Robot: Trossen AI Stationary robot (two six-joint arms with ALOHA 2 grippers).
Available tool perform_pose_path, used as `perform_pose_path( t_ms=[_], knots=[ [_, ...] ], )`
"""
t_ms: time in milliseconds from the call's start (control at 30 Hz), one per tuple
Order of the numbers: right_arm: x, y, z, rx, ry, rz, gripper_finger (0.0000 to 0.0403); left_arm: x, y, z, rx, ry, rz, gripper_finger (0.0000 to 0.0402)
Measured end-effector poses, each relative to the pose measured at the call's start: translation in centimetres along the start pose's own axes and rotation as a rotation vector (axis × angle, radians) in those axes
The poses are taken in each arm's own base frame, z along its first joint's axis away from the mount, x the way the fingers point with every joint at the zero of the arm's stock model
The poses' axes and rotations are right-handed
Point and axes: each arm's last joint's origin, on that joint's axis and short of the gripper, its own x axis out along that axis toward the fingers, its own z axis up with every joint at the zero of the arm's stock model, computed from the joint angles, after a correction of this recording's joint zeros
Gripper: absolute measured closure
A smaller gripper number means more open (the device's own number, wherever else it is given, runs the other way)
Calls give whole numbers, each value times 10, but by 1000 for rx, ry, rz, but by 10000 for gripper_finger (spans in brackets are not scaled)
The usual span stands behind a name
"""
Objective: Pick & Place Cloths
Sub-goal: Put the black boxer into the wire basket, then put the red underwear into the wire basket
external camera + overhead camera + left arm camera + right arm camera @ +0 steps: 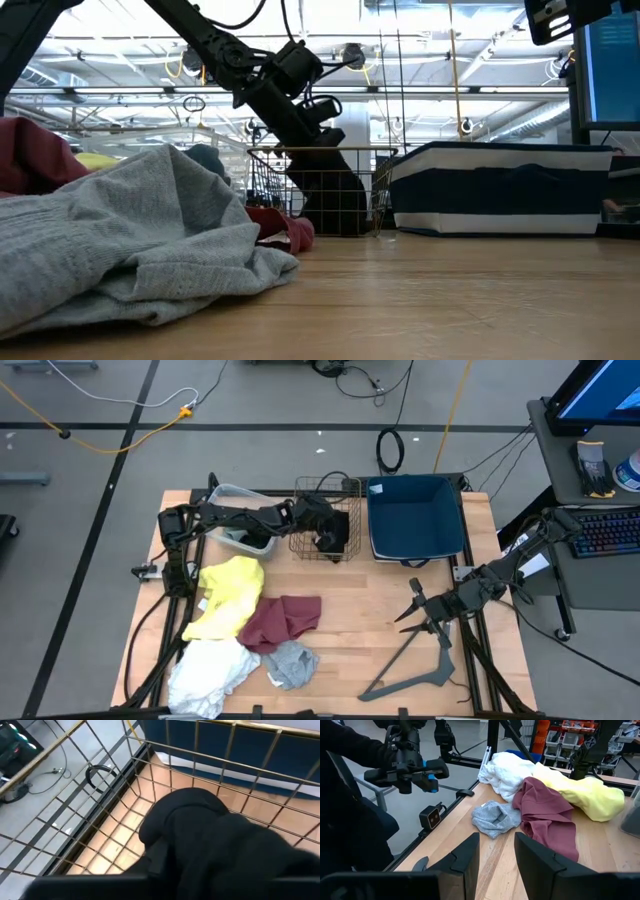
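Note:
A black cloth hangs from my left gripper down into the gold wire basket at the table's far middle. My left gripper reaches down into that basket, right at the black cloth. On the table's near left lie a yellow cloth, a maroon cloth, a light grey cloth and a white cloth, partly overlapping. My right gripper hangs open above the table's right side, with nothing between its fingers.
A dark blue bin stands right of the wire basket, and a pale grey tub left of it. A grey angular hanger bar lies near the front right, under my right gripper. Bare wood shows in the table's middle.

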Motion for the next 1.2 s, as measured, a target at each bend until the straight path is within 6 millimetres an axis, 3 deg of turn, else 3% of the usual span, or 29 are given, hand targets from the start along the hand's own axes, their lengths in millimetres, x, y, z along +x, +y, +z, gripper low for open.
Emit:
perform_pose_path(
  t_ms=[300,500,633,867,1200],
  knots=[
    [0,0,0,5,0,0,289,0,-3,0,-99,1,-146,203],
    [0,0,0,7,-2,0,289,-5,-2,4,-107,127,-158,156],
    [0,0,0,7,-2,0,289,-16,1,19,-86,244,-153,141],
    [0,0,0,7,-2,0,289,-39,5,57,-75,283,-156,139],
    [0,0,0,6,-2,0,289,-73,-11,86,-19,342,-195,138]
  ],
)
